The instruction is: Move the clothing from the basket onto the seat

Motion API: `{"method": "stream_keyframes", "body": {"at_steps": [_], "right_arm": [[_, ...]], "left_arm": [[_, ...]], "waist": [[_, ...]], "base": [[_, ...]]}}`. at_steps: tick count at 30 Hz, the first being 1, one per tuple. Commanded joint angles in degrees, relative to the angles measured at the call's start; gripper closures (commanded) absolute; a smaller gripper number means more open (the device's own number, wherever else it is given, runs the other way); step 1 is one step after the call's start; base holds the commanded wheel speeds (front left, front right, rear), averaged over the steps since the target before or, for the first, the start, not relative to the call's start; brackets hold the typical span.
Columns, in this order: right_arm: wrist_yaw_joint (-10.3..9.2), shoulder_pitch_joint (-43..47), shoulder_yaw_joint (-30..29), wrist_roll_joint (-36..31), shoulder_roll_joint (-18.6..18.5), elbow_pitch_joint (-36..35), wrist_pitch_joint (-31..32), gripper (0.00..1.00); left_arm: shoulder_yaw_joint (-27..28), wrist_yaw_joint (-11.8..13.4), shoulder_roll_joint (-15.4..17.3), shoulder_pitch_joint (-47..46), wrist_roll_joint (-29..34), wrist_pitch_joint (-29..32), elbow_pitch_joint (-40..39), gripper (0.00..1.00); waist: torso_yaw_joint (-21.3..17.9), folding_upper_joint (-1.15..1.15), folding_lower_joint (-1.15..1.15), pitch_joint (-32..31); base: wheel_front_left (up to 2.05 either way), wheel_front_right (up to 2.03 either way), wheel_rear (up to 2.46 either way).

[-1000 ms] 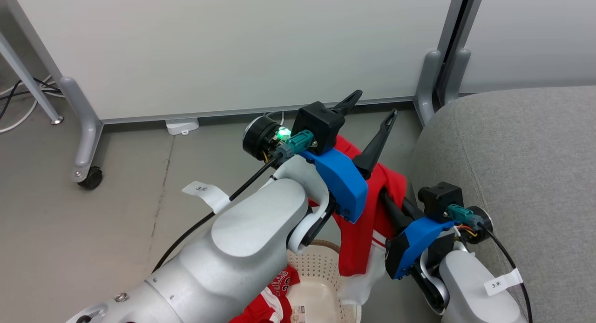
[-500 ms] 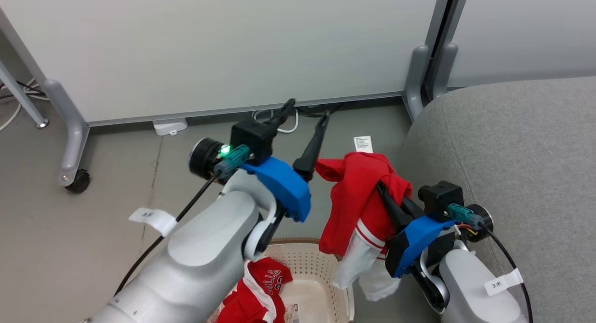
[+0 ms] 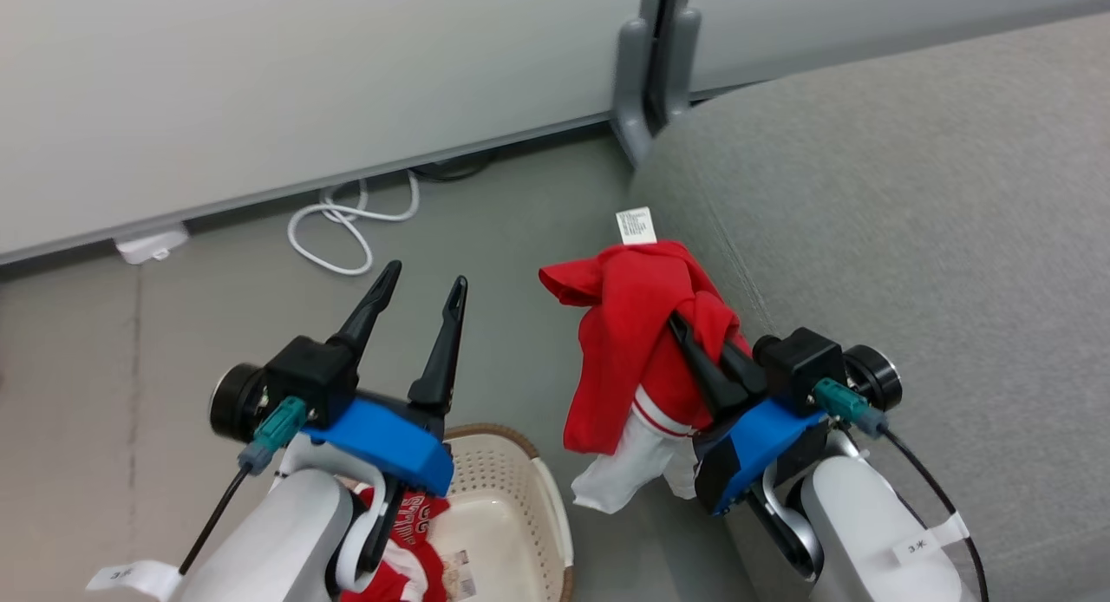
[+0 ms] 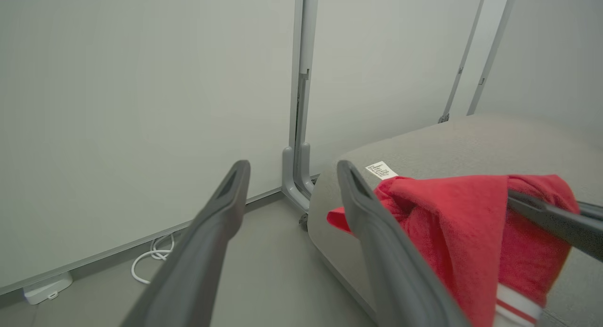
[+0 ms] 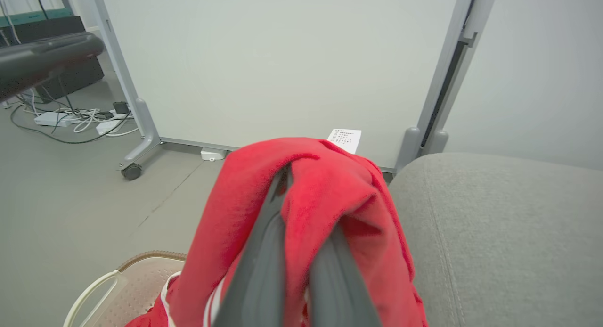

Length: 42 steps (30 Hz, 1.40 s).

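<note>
My right gripper [image 3: 685, 329] is shut on the red garment with white striped trim [image 3: 629, 342], which hangs off its fingers beside the grey seat's [image 3: 910, 238] left edge, its white label sticking up. In the right wrist view the cloth [image 5: 325, 185] drapes over both fingers and hides their tips. My left gripper [image 3: 427, 277] is open and holds nothing, above the cream basket [image 3: 542, 480] at the bottom. The second red garment with lettering [image 3: 408, 520] lies in the basket, partly hidden under my left wrist. In the left wrist view the open fingers [image 4: 221, 209] point at the partition, with the held garment [image 4: 447, 223] to their right.
A white partition wall [image 3: 303, 81] on grey feet [image 3: 646, 90] stands behind the floor and the seat. A white cable loop [image 3: 347, 225] and a small white box [image 3: 152, 245] lie at its base. More cables and a castor foot [image 5: 132, 169] are at the left in the right wrist view.
The head camera has swung right, bringing more of the seat into view. My left gripper has drawn back from the garment, down to the left over the basket. The right gripper still holds the garment.
</note>
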Motion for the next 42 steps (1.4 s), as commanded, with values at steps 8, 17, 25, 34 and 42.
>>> {"method": "stream_keyframes", "body": {"at_steps": [8,17,25,34,42], "right_arm": [[0.01,6.7,-1.7,-5.5,-0.1,-13.2,5.2,1.00],[0.01,13.0,-6.1,-6.7,-0.1,-22.3,7.7,1.00],[0.00,15.9,-8.6,-6.1,-0.1,-25.8,7.6,1.00],[0.00,7.2,-13.7,-4.6,-0.1,-26.1,7.4,1.00],[0.00,-11.3,-20.2,-1.8,-4.3,-18.7,8.9,1.00]], "left_arm": [[10.8,0.3,1.1,11.1,5.3,-0.3,-10.1,0.00],[16.9,-2.5,0.6,16.2,9.3,-0.3,-13.5,0.00],[18.0,-5.5,-0.4,15.1,11.4,-0.3,-11.1,0.00],[20.4,-6.1,-0.3,15.9,13.6,-0.3,-10.8,0.00],[21.4,-6.6,2.8,12.9,15.8,0.7,-13.7,0.00]], "waist": [[-14.2,-0.01,0.00,1.9],[-22.3,-0.01,0.00,4.1],[-22.5,-0.01,0.00,5.6],[-22.6,-0.01,0.00,8.4],[-19.5,-0.01,0.00,17.5]], "base": [[0.00,0.00,0.00],[0.00,0.00,0.00],[0.00,0.00,0.00],[0.00,0.00,0.00],[0.00,0.00,0.00]]}}
